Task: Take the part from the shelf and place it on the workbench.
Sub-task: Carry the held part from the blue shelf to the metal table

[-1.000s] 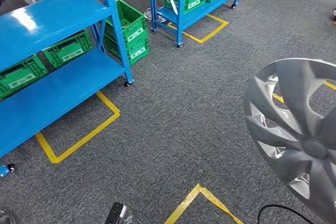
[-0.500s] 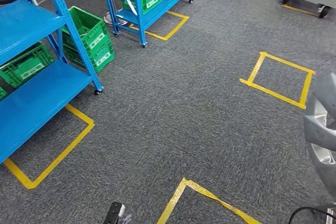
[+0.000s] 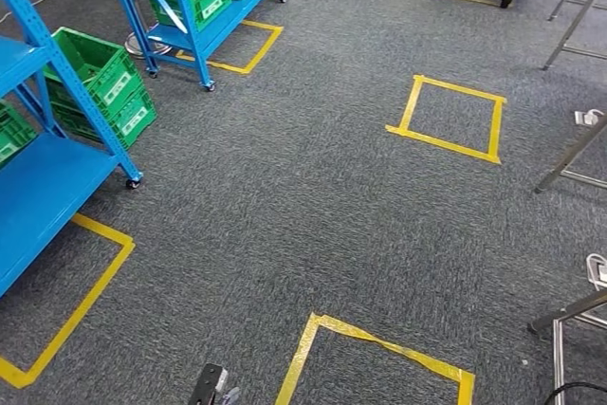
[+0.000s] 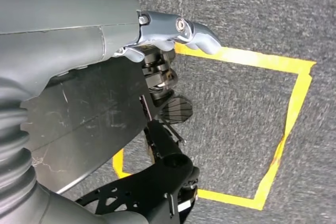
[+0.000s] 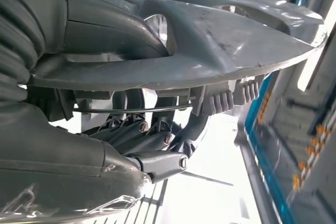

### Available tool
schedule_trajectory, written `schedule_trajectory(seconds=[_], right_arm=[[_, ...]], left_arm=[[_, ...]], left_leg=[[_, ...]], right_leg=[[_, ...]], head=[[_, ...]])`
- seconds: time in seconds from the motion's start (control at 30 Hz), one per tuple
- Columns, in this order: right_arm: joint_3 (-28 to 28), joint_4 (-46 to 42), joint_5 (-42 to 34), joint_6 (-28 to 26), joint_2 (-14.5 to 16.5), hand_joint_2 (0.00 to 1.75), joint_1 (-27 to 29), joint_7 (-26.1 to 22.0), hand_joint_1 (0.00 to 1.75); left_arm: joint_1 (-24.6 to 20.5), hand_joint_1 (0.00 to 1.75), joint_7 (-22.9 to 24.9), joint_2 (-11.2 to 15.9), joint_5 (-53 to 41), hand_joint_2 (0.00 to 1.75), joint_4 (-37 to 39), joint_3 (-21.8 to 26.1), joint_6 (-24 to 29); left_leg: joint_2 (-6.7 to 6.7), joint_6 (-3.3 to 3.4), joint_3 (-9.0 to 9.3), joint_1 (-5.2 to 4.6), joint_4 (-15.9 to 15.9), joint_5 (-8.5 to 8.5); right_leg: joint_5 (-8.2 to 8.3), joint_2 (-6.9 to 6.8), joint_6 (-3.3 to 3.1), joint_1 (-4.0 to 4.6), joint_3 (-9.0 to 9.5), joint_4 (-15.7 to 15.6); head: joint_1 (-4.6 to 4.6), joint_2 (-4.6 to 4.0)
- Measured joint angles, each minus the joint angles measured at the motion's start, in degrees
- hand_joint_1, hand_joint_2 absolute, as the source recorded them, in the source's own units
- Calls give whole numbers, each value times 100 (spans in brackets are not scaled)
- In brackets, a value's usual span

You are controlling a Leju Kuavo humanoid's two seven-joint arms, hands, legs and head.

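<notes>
Grey plastic, thin and ribbed on its back: the part [image 5: 222, 45] is a wheel cover, and the right hand [image 5: 130, 129] has it. In the right wrist view the thumb lies over the cover's face while the dark fingers [image 5: 158, 161] curl beneath its rim, clamped on it, so the cover is pinched at its edge and carried off the shelf [image 3: 43, 187].

By its look the cover is light but broad, stiff across the spokes yet likely to flex and crack at the thin rim clips. Its smooth face looks slippery, so the hold is best kept at the rim, or moved to a spoke opening where fingers can hook through. Being wide, it could swing or catch on something while the robot walks.

Left hand [image 4: 170, 77] hangs over the carpet [image 3: 322, 196] above a yellow tape square [image 4: 293, 108]; its fingers are bunched and dark, and I cannot tell whether they are apart or together.

Setting down on the table is not yet done.
</notes>
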Motion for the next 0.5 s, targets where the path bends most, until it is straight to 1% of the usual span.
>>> schedule_trajectory(seconds=[0.07,0.1,0.13,0.17,0.2,0.23,0.27,0.3,0.33,0.37,0.4,0.43,0.47,0.5], right_arm=[[-66,15,57,-131,7,175,-28,-50,175],[-108,19,77,-171,9,175,-28,-67,175],[-148,22,88,-200,11,175,-35,-76,175],[-176,26,83,-224,14,175,-54,-78,175],[-192,32,68,-250,16,175,-76,-79,175],[-200,37,47,-284,18,175,-100,-79,175],[-206,43,26,-332,20,175,-118,-78,175],[-214,47,9,-390,22,175,-128,-79,175],[-225,48,-4,-458,23,175,-137,-82,175],[-237,49,-14,-531,26,175,-148,-87,175],[-247,50,-22,-594,27,175,-158,-93,175],[-253,51,-30,-645,28,175,-168,-98,175],[-256,54,-34,-680,30,175,-182,-101,175],[-257,57,-38,-704,31,175,-190,-107,175]], left_arm=[[-7,0,6,1,0,175,-1,-1,-3],[-12,0,13,0,0,175,-1,-1,-5],[-14,0,21,-1,1,175,-2,-2,-11],[-14,0,33,-1,8,175,-2,-2,-23],[-12,0,50,0,16,175,-2,-2,-42],[-10,0,63,1,29,175,-2,-2,-61],[-9,0,73,2,48,175,-2,-1,-76],[-9,0,78,4,62,175,-2,0,-85],[-9,0,78,5,75,175,-2,1,-86],[-10,0,78,5,84,175,-2,1,-85],[-11,0,78,5,86,175,-2,1,-85],[-11,0,78,7,86,175,-2,1,-85],[-13,0,78,5,88,175,-1,1,-85],[-15,0,80,3,90,175,-1,1,-86]], left_leg=[[89,-53,14,-2,-13,-2],[79,-85,13,9,-2,-28],[-11,-115,-18,19,76,-101],[-145,-138,-103,26,274,-236],[-307,-150,-251,32,592,-418],[-426,-151,-448,31,991,-606],[-479,-149,-648,30,1368,-743],[-501,-143,-788,28,1603,-778],[-512,-131,-834,27,1634,-694],[-531,-115,-771,28,1444,-505],[-595,-95,-627,30,1098,-265],[-748,-70,-464,38,713,-55],[-894,-55,-322,56,371,70],[-1014,-42,-237,62,160,120]], right_leg=[[10,110,-78,19,-32,-12],[23,169,-115,16,-43,-23],[39,230,-154,9,-50,-35],[56,294,-190,-2,-53,-48],[67,360,-216,-10,-58,-54],[73,429,-234,-10,-69,-54],[77,505,-245,-7,-78,-54],[79,584,-250,-4,-83,-53],[82,667,-252,-2,-84,-53],[84,751,-251,-3,-80,-52],[87,833,-246,-5,-76,-52],[90,905,-233,-7,-80,-47],[92,978,-213,-8,-101,-32],[100,1047,-180,-17,-132,-24]], head=[[-9,0],[-8,0],[-13,0],[-18,0],[-27,0],[-38,0],[-45,0],[-53,0],[-56,0],[-57,0],[-58,0],[-57,0],[-54,0],[-51,0]])
